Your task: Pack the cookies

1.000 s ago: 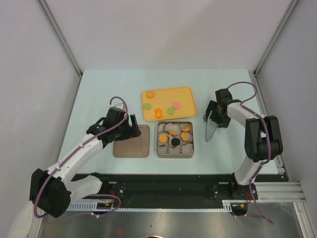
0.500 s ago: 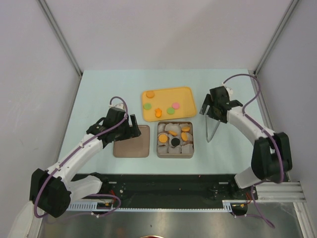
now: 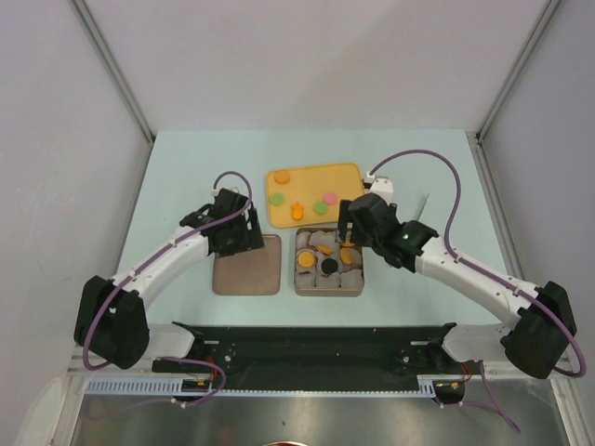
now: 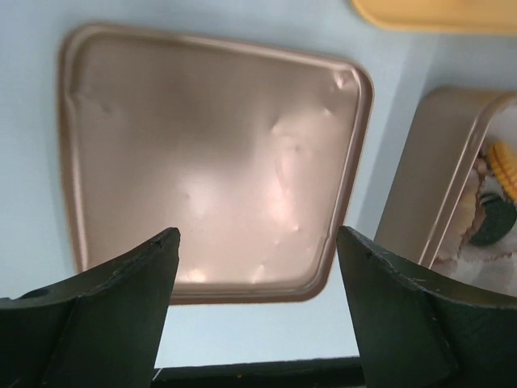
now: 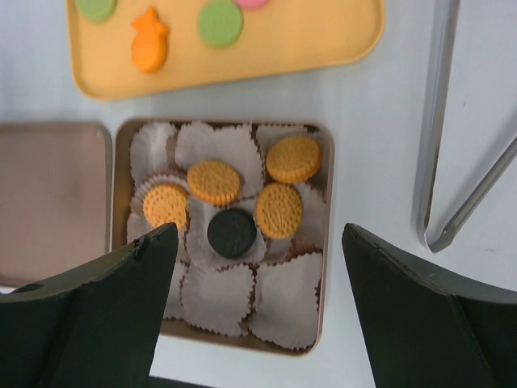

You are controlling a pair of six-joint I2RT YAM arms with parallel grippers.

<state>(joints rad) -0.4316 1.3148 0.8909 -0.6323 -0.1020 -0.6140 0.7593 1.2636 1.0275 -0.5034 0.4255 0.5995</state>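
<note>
Now the right gripper [image 5: 257,242] hangs open over the cookies [image 5: 279,208], the left gripper [image 4: 258,234] open over the lid [image 4: 202,162].

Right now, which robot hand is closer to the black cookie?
The right. The right gripper hangs open above the tin, the black cookie nearly straight below it. The left gripper is off to the side, over the lid beside the tin.
</note>
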